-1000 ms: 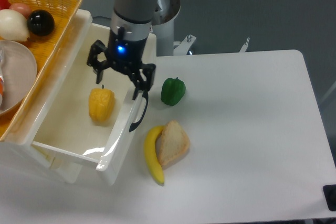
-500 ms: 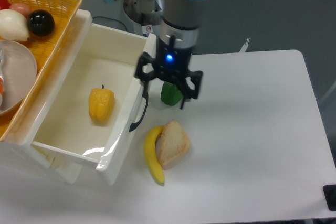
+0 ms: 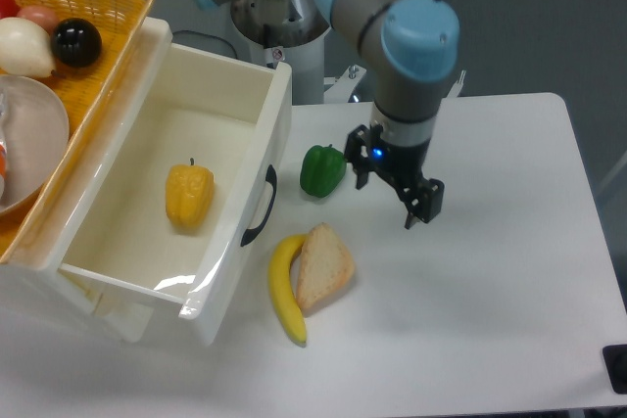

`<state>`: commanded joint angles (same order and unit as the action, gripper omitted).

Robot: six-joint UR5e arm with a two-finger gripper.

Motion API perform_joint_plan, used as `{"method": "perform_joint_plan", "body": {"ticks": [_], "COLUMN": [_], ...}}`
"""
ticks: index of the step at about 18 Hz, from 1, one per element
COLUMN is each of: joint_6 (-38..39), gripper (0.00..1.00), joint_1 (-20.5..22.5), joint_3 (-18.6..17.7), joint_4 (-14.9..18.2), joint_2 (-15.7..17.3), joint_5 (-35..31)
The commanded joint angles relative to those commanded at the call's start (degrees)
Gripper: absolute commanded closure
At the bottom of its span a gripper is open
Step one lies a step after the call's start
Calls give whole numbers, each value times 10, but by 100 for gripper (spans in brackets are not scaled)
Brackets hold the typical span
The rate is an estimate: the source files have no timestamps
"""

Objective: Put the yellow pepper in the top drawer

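Views: one fixed camera, nothing shared.
Position: high above the surface (image 3: 470, 271), opposite the arm's base.
Facing: steeply downward.
Nearness: middling; the top drawer (image 3: 127, 242) sits left, wholly in view.

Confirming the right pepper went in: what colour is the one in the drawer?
Yellow-orange; the yellow pepper shows clearly in the fixed camera view.

I see my arm (image 3: 392, 7) as grey tubes with light-blue joint caps, ending in a black end effector (image 3: 396, 186) with 2 fingers and a blue light.
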<state>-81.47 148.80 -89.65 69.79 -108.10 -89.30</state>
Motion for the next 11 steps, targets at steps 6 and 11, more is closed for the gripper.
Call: {"method": "perform_joint_plan", "body": {"ticks": [6,11], "joint_6": [-53,-60], "gripper": [0,0], "joint_1": [9,9], "joint_3": [10,18], "joint_4": [-1,-2], "joint_2": [-39,-67], "joint_5": [1,2]}}
